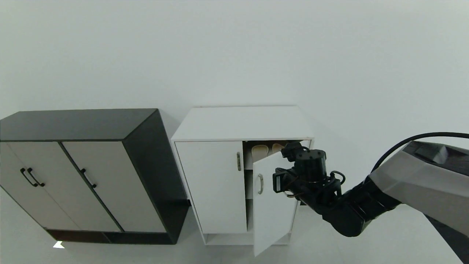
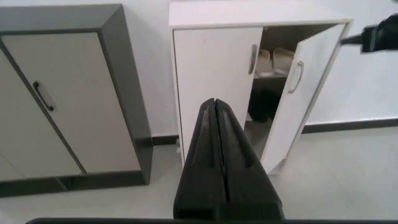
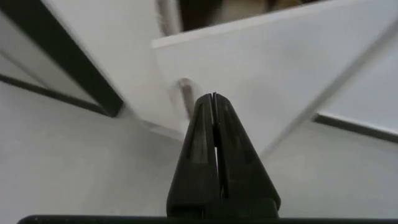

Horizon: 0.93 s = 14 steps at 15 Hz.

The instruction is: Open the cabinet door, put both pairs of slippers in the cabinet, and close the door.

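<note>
The white cabinet point(image 1: 242, 123) has its left door point(image 1: 212, 187) shut and its right door point(image 1: 273, 205) swung partly open. Light slippers point(image 1: 260, 149) lie on the upper shelf inside, also seen as a pale pair point(image 2: 273, 61) through the gap. Something dark point(image 2: 264, 102) sits on the shelf below; I cannot tell what it is. My right gripper point(image 1: 288, 148) is shut, up against the outer face of the open door near its top edge. From the wrist, the right gripper point(image 3: 214, 98) points at the door panel beside its handle point(image 3: 185, 93). My left gripper point(image 2: 214, 102) is shut and empty, well back from the cabinet.
A black cabinet point(image 1: 73, 124) with three grey doors stands just left of the white one, against the same white wall. Bare pale floor point(image 2: 336, 180) lies in front of both cabinets.
</note>
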Tool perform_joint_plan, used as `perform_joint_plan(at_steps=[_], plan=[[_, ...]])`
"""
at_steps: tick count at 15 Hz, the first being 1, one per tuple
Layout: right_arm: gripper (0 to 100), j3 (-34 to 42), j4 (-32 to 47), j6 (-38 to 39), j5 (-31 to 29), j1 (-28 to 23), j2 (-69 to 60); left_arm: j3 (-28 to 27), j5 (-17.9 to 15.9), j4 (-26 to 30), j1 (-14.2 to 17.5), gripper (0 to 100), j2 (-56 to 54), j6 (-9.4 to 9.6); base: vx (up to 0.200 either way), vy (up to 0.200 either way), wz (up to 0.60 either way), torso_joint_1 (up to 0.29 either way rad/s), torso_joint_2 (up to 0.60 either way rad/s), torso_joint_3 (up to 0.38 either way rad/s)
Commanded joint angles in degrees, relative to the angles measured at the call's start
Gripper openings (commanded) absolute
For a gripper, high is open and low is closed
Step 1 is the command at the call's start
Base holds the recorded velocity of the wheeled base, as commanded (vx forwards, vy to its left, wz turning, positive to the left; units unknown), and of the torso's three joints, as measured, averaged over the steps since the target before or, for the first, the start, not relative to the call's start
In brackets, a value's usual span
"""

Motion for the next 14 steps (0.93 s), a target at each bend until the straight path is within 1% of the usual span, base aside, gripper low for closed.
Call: perform_joint_plan(at_steps=[1, 2, 4, 6, 10, 12, 14], plan=[[0, 6.1, -6.5, -1.7, 4.0, -0.4, 0.8, 0.0, 0.0, 0.0, 0.0, 0, 0.0, 0.00, 0.000, 0.000, 0.00, 0.000, 0.00, 0.000], [0, 7.7, -8.1, -2.4, 4.2, -0.6, 0.9, 0.0, 0.0, 0.1, -0.1, 0, 0.0, 0.00, 0.000, 0.000, 0.00, 0.000, 0.00, 0.000], [0, 10.4, -11.7, -2.4, 5.3, -0.5, 1.0, 0.0, 0.0, 0.1, -0.1, 0, 0.0, 0.08, 0.200, 0.000, 0.00, -0.002, 0.00, 0.002], [0, 11.5, -14.0, -2.3, 5.5, -0.5, 2.0, 0.0, 0.0, 0.1, -0.1, 0, 0.0, 0.08, 0.200, 0.000, 0.00, -0.005, 0.00, 0.007], [0, 13.6, -14.7, -2.2, 5.6, -0.2, 2.1, 0.0, -0.1, 0.1, -0.1, 0, 0.0, 0.08, 0.200, 0.000, 0.00, 0.014, 0.00, 0.001], [0, 15.4, -16.3, -2.2, 5.6, -0.1, 2.1, 0.0, 0.0, 0.0, -0.1, 0, 0.0, 0.08, 0.200, 0.000, 0.00, 0.007, 0.00, 0.002], [0, 16.0, -16.8, -2.3, 5.6, -0.1, 2.1, 0.0, 0.0, 0.1, 0.0, 0, 0.0, 0.08, 0.000, 0.000, 0.00, 0.000, 0.00, 0.000]])
